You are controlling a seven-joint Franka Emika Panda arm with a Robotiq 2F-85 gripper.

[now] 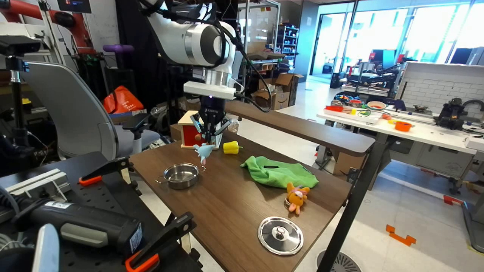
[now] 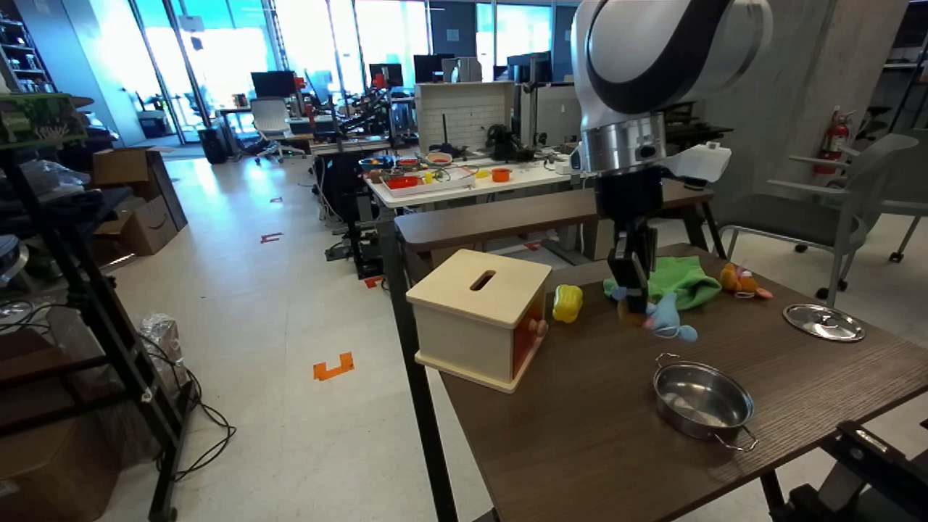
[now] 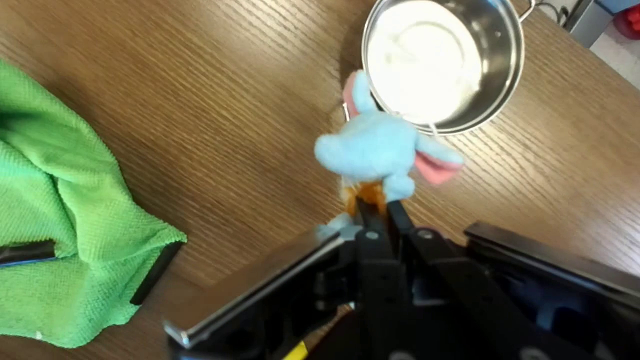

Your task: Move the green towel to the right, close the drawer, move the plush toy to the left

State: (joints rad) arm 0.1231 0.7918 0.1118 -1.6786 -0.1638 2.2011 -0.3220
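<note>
A light-blue plush toy with pink ears [image 3: 375, 147] hangs from my gripper [image 3: 378, 212]; an orange tuft of it sits between the fingertips. In both exterior views the blue toy [image 1: 204, 151] [image 2: 665, 315] shows below the gripper [image 1: 209, 139] [image 2: 636, 301], seemingly above the table. The green towel [image 1: 280, 174] lies crumpled on the table; it also shows in the wrist view [image 3: 60, 210] and behind the gripper in an exterior view [image 2: 685, 279]. The wooden box's red drawer front [image 2: 528, 337] looks flush with the box [image 2: 471, 333]. An orange plush toy [image 1: 297, 198] [image 2: 739, 279] lies beside the towel.
A steel pot [image 1: 182, 183] [image 2: 681, 417] stands near the blue toy, its rim partly behind the toy in the wrist view [image 3: 515, 60]. A yellow pepper [image 1: 231, 147] [image 2: 568, 303] lies near the box. A metal lid [image 1: 280, 236] [image 2: 825, 322] lies near the table edge.
</note>
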